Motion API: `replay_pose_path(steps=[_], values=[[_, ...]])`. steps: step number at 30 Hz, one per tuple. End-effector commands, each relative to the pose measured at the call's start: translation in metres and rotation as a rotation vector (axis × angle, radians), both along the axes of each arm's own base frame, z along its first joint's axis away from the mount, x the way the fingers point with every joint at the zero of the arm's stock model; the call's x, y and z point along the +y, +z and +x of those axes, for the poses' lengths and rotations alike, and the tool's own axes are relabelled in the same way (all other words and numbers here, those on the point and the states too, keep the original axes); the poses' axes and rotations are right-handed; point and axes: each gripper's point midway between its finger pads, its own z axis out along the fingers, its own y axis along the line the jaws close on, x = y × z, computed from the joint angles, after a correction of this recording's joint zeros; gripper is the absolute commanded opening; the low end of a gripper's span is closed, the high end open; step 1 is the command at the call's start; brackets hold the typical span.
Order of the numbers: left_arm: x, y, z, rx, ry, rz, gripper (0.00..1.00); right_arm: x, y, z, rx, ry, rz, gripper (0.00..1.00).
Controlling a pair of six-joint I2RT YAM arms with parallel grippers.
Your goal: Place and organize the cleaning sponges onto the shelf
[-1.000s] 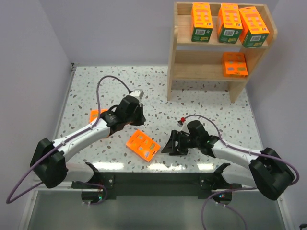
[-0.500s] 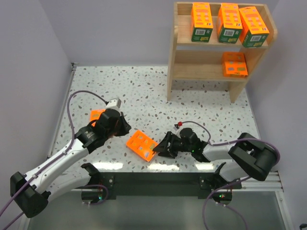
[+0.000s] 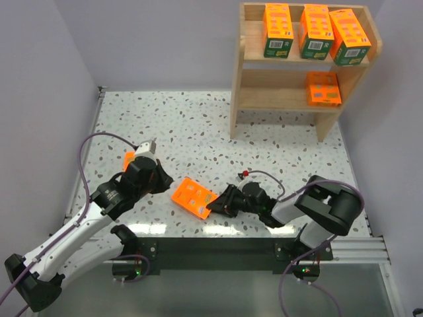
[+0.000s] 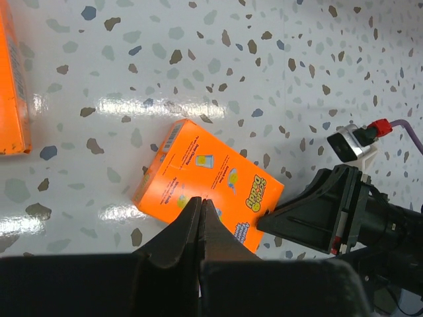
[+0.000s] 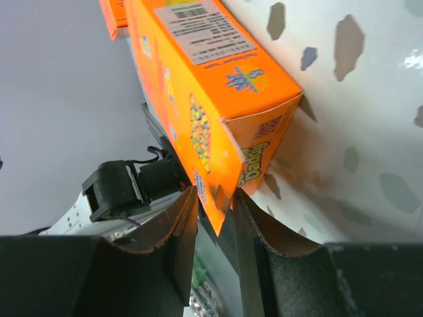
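One orange cleaning sponge pack lies flat on the table near the front edge. My right gripper has come low from the right, and its fingers close on the pack's near right corner. In the right wrist view the pack fills the gap between the two fingers. My left gripper hovers just left of that pack, shut and empty, its tips over bare table. A second pack lies behind the left arm, partly hidden. The wooden shelf stands at the far right.
Three packs with green bands stand on the shelf's top tier, and one orange pack lies on the lower tier at its right end. The second loose pack shows at the left edge of the left wrist view. Walls close both sides.
The left arm has drawn back toward the near left, still shut. The right gripper slid left to the pack and narrowed its jaws round the pack's corner.
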Motion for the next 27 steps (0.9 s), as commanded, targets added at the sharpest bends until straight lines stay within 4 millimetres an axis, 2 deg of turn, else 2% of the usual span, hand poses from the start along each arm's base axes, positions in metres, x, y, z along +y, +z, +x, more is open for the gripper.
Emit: replay_pose_path(steps=[1, 2, 7, 10, 12, 14, 15, 18, 20, 24, 25, 27], values=[[0.006, -0.002, -0.003, 0.009, 0.026, 0.005, 0.00, 0.000, -0.007, 0.008, -0.005, -0.054, 0.033, 0.31], [0.007, -0.002, -0.003, 0.010, 0.026, 0.007, 0.00, 0.002, -0.001, 0.010, -0.024, -0.062, 0.073, 0.31], [0.006, -0.001, -0.003, 0.009, 0.017, 0.004, 0.00, -0.005, -0.012, 0.010, -0.024, -0.101, 0.123, 0.30], [0.005, 0.002, -0.004, 0.006, 0.011, -0.001, 0.00, -0.004, -0.003, 0.015, -0.045, -0.129, 0.218, 0.24], [0.005, 0.003, -0.004, 0.005, 0.012, 0.000, 0.00, 0.000, -0.003, 0.012, -0.074, -0.088, 0.211, 0.17], [0.006, 0.003, -0.005, 0.006, 0.012, 0.005, 0.00, 0.000, 0.006, 0.011, -0.109, -0.076, 0.220, 0.15], [0.006, 0.003, -0.005, 0.006, 0.011, 0.003, 0.00, 0.001, 0.022, 0.014, -0.144, -0.081, 0.246, 0.15], [0.007, 0.000, -0.006, 0.009, 0.009, 0.008, 0.00, 0.000, 0.015, 0.014, -0.148, -0.068, 0.174, 0.08], [0.005, -0.001, -0.007, 0.011, 0.006, 0.000, 0.00, 0.004, 0.027, 0.014, -0.171, -0.055, 0.187, 0.00], [0.004, 0.003, -0.007, 0.002, 0.002, -0.013, 0.00, 0.006, 0.061, 0.010, -0.198, -0.035, 0.291, 0.00], [0.005, 0.005, -0.007, -0.003, 0.004, -0.016, 0.00, 0.005, 0.080, 0.007, -0.223, -0.028, 0.336, 0.00], [0.007, 0.008, -0.007, -0.010, 0.010, -0.012, 0.00, 0.000, 0.093, 0.004, -0.234, -0.025, 0.353, 0.00]])
